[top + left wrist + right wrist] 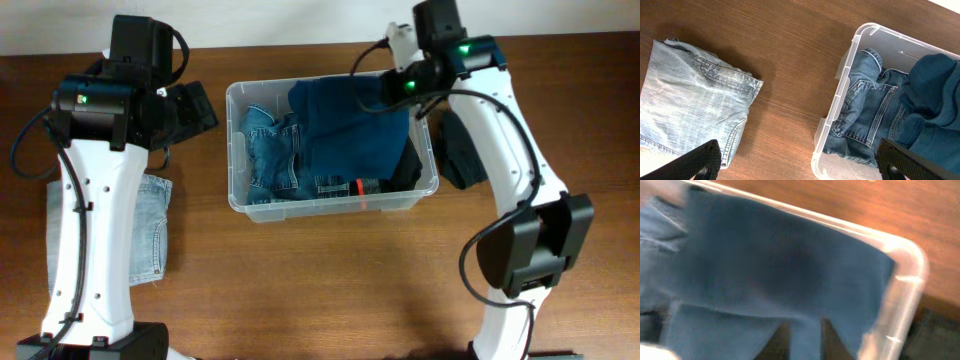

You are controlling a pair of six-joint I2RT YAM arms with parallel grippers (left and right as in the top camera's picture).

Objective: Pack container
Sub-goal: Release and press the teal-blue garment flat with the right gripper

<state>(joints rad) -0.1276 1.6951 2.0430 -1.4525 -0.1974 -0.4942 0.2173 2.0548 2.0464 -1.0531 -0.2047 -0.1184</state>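
Note:
The clear plastic container (234,150) stands mid-table and holds folded blue jeans (272,150) with a dark blue garment (350,125) draped over its right half. My right gripper (400,85) hangs over the container's far right corner. In the blurred right wrist view its fingers (785,335) stand close together with nothing held between them, above that dark blue garment (765,265), next to the container's rim (910,275). My left gripper (802,167) is open wide above the table, beside the container's left wall (832,120); nothing lies between its pads.
Light-wash folded jeans (150,225) lie on the table at the left, under the left arm. A dark garment (462,150) lies on the table right of the container. An orange-marked black item (362,186) sits at the container's front wall.

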